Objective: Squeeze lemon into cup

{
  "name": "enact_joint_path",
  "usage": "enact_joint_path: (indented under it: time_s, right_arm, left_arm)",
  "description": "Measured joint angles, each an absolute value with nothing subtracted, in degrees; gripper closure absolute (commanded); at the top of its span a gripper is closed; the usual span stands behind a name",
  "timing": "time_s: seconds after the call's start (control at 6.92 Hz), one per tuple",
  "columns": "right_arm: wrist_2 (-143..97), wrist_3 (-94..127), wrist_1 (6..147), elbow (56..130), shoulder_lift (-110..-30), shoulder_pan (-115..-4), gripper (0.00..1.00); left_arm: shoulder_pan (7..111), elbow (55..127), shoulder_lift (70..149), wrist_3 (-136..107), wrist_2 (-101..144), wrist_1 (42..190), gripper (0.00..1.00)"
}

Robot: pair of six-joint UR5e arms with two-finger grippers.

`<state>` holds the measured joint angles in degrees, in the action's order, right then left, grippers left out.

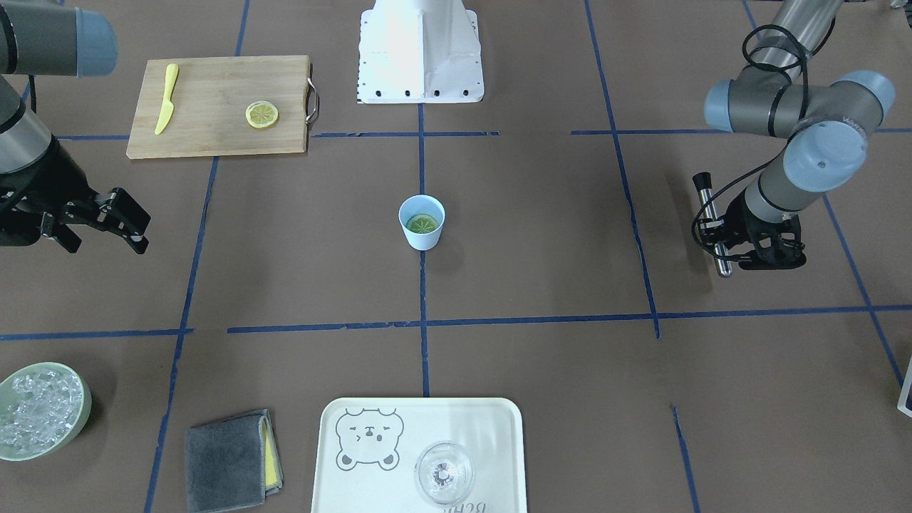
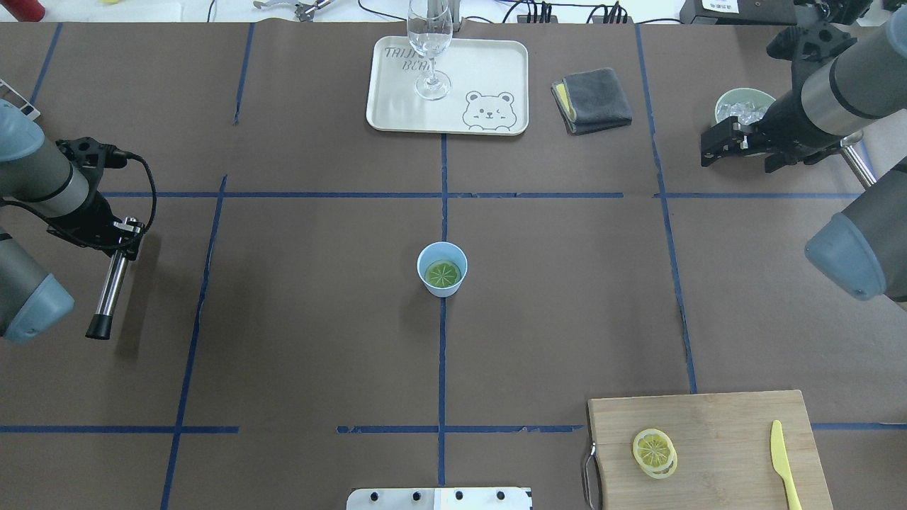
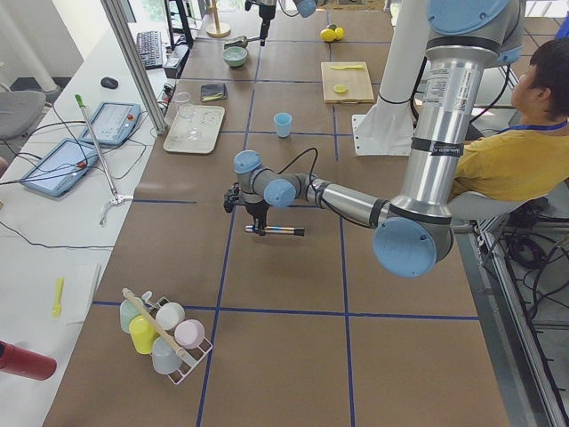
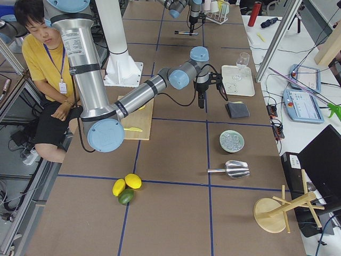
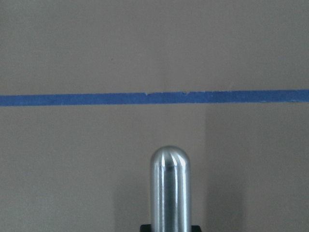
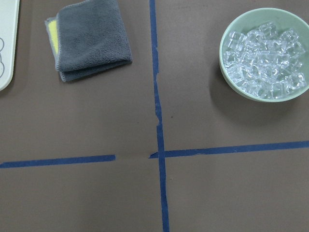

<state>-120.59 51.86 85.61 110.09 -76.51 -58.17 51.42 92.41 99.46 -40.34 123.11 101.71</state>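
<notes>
The pale-blue cup [image 1: 425, 241] [image 2: 441, 246] stands upright at the table's middle. A lemon slice [image 1: 422, 224] [image 2: 443, 273] lies flat inside it and looks greenish there. A second lemon slice [image 1: 261, 114] [image 2: 654, 453] lies on the wooden cutting board [image 1: 214, 135]. My left gripper [image 1: 725, 246] [image 2: 127, 230] is shut on a metal rod [image 1: 712, 221] [image 2: 112, 283] [image 5: 170, 188] with a black end, held off to the side, far from the cup. My right gripper [image 1: 107, 242] [image 2: 733, 152] is open and empty, above the table near the ice bowl.
A yellow plastic knife [image 1: 166, 100] lies on the board. A green bowl of ice [image 1: 39, 420] [image 6: 263, 48] and a folded grey cloth [image 1: 231, 459] [image 6: 91, 36] sit at the far side. A white tray [image 1: 491, 442] holds a clear glass [image 1: 443, 472].
</notes>
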Motion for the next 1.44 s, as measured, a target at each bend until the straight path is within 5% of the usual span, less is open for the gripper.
enact_joint_path:
  time_s: [0.29, 0.43, 0.58, 1.01, 1.44]
  right_arm:
    - [-120.61, 51.88, 85.58, 110.12, -76.68, -58.18, 0.0]
    - [-120.63, 51.92, 85.55, 110.12, -76.81, -58.18, 0.0]
    - [-120.61, 51.93, 85.53, 110.13, -76.86, -58.18, 0.0]
    - [-120.67, 51.95, 85.52, 110.01, -76.93, -58.11, 0.0]
    - [-121.06, 48.54, 85.5, 111.17, -79.87, -59.62, 0.0]
  left_arm:
    - [50.56, 92.29, 98.97, -40.26, 122.98, 101.91, 0.98]
    - [50.49, 92.28, 98.92, -40.26, 122.98, 101.94, 0.27]
    - [50.49, 92.33, 98.89, -40.31, 123.08, 101.95, 0.0]
    - [50.61, 93.76, 98.8, -40.35, 123.01, 101.94, 0.0]
    - [55.03, 102.92, 97.3, -36.17, 123.26, 101.64, 0.0]
